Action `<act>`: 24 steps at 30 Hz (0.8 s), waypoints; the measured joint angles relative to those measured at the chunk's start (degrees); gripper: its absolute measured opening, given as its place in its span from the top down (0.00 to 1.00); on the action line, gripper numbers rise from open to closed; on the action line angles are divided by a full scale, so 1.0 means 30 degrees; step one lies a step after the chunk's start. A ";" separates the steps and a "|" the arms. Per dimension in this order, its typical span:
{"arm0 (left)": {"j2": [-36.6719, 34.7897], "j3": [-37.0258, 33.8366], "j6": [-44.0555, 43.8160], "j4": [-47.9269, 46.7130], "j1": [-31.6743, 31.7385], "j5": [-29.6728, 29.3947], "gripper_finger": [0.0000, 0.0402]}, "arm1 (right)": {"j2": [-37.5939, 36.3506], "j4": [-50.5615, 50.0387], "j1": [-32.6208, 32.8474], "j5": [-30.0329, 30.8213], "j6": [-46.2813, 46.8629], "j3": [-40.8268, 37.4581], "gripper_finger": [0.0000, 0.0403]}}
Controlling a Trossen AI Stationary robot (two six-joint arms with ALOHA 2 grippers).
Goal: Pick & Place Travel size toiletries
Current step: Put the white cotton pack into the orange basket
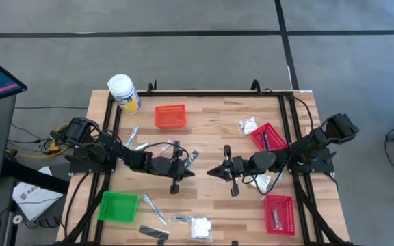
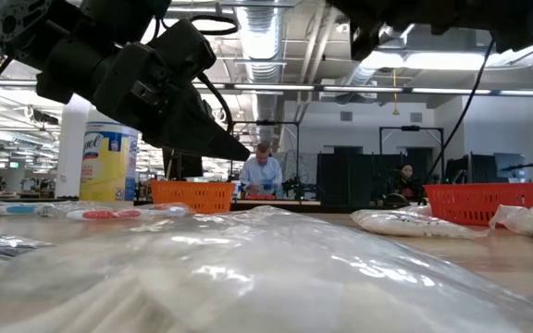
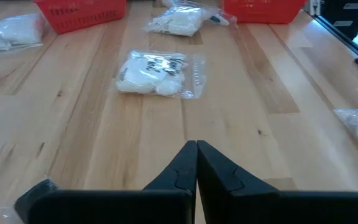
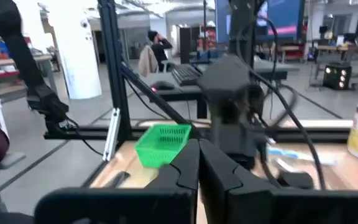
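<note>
The small red mesh basket at the table's near right corner holds a slim dark sachet; the other red mesh basket holds a dark item too. The green mesh basket and orange mesh basket look empty. Both the left gripper and right gripper hover mid-table with fingers pressed together, holding nothing. A white lumpy clear-wrapped packet lies on the wood ahead of the left gripper, apart from it.

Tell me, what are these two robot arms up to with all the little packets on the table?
Right now neither arm holds anything. The left gripper and the right gripper both hang over the middle of the wooden table, fingers shut and empty, facing each other. Small white packets and thin sticks lie scattered around them. One red basket near the right arm already has an item inside; the green basket looks empty.
</note>
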 joint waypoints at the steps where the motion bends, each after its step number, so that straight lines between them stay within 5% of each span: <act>1: 0.0000 0.0000 -0.0002 0.0000 -0.0037 0.0000 0.99 | 0.0000 -0.0310 -0.0093 -0.0003 0.0115 0.0000 1.00; 13: 0.0000 0.0000 0.0130 0.0015 -0.0027 -0.0007 0.99 | 0.0000 -0.6191 0.0263 0.0126 0.5002 0.0007 1.00; 20: -0.0039 0.0007 0.0248 0.0087 0.0287 0.0018 0.99 | -0.0216 -0.6561 0.0938 0.0698 0.5442 0.0015 1.00; 24: -0.1999 0.0036 0.0953 -0.1256 0.0194 -0.0093 0.99 | -0.1831 -0.9941 0.0456 0.0727 0.5965 0.0733 1.00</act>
